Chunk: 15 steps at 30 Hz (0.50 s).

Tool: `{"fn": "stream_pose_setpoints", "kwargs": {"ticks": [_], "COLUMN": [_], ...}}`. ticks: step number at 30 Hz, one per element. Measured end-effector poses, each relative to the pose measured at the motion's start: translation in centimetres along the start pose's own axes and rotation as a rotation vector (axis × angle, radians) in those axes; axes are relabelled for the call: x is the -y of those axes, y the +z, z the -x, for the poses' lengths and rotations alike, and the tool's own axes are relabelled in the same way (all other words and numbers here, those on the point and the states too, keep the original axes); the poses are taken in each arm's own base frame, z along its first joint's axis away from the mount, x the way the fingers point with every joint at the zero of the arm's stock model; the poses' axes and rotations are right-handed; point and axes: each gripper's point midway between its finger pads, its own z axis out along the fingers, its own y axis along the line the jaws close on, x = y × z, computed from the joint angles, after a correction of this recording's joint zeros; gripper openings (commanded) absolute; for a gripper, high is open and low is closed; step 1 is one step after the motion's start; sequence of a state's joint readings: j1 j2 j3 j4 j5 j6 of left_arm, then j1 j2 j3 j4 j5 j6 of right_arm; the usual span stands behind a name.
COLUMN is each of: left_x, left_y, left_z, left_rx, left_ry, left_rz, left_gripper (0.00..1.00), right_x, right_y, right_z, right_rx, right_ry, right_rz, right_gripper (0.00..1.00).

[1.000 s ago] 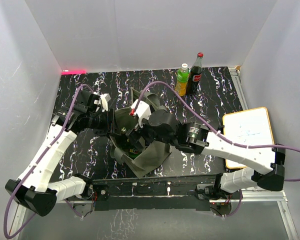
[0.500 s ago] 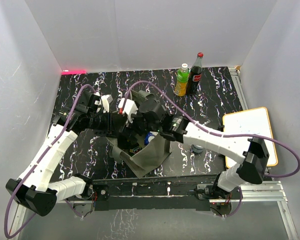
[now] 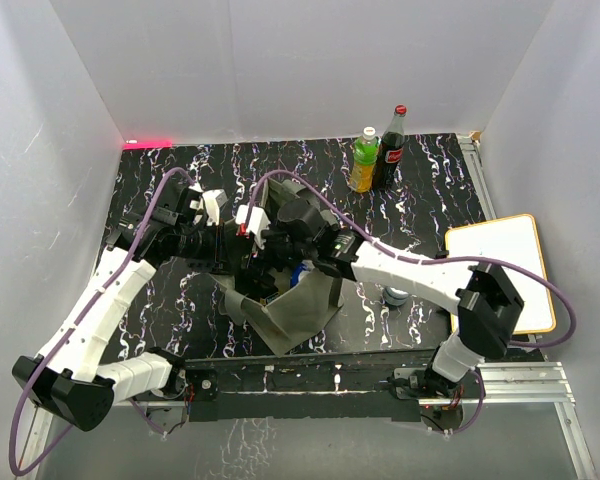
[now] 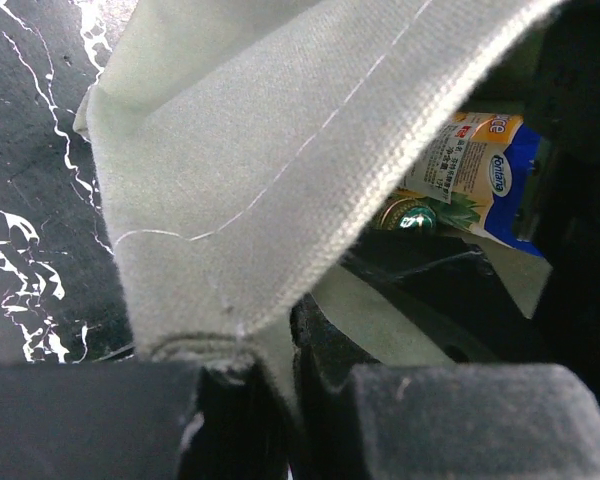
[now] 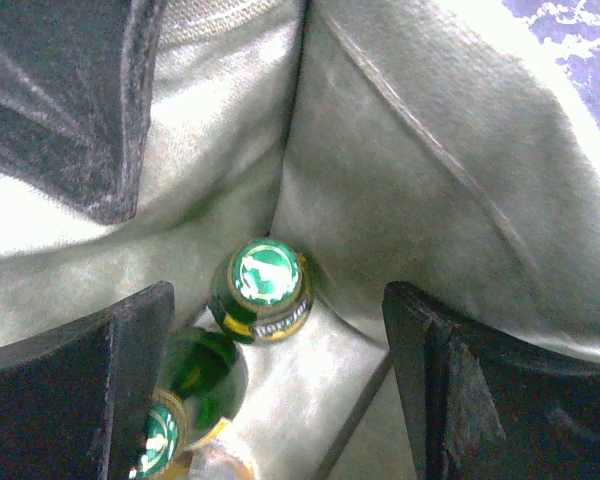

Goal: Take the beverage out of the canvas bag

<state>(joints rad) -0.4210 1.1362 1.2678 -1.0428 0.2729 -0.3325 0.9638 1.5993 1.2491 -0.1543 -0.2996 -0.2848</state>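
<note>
Green glass under a green-and-gold cap marks the beverage bottle (image 5: 268, 285), which sits cap upward in a bottom corner of the boxy olive-grey canvas bag (image 5: 430, 190), against its wall. A second green bottle (image 5: 195, 375) is seen just beside it. The right tool (image 5: 276, 335) is positioned inside the bag, jaws spread wide on either side of the capped neck, with nothing gripped. The bag's floppy rim is clamped in the closed left tool (image 4: 270, 385), apparently so that the mouth is kept open for access. Side by side, a yellow-green bottle (image 3: 365, 160) and a dark cola bottle (image 3: 391, 150) are stood at the back of the black marbled counter (image 3: 160, 300).
</note>
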Motion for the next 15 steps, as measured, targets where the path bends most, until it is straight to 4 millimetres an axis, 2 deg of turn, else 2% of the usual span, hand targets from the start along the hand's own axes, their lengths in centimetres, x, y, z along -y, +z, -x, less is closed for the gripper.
{"fn": "stream_pose_setpoints", "kwargs": {"ticks": [5,9,12,15], "left_x": [-0.1,-0.4,-0.4,-0.4], "left_y": [0.0,0.1,0.1,0.1], "left_z": [-0.1,0.0,0.0,0.1], "left_rx": [-0.007,-0.01,-0.009,-0.009], "left_ry": [0.008,0.005,0.006,0.008], "left_rz": [0.006,0.018,0.021,0.024], "left_gripper": [0.06,0.06,0.06,0.06], "right_x": [-0.3,-0.1,-0.1,-0.1], "right_y": [2.1,2.7,2.7,2.7], "right_z": [-0.3,-0.4,-0.4,-0.4], "right_rx": [-0.007,-0.015,-0.016,-0.018], "right_ry": [-0.005,-0.017,-0.017,-0.015], "right_rz": [0.048,0.053,0.051,0.051], "right_gripper": [0.82,0.76,0.64,0.47]}}
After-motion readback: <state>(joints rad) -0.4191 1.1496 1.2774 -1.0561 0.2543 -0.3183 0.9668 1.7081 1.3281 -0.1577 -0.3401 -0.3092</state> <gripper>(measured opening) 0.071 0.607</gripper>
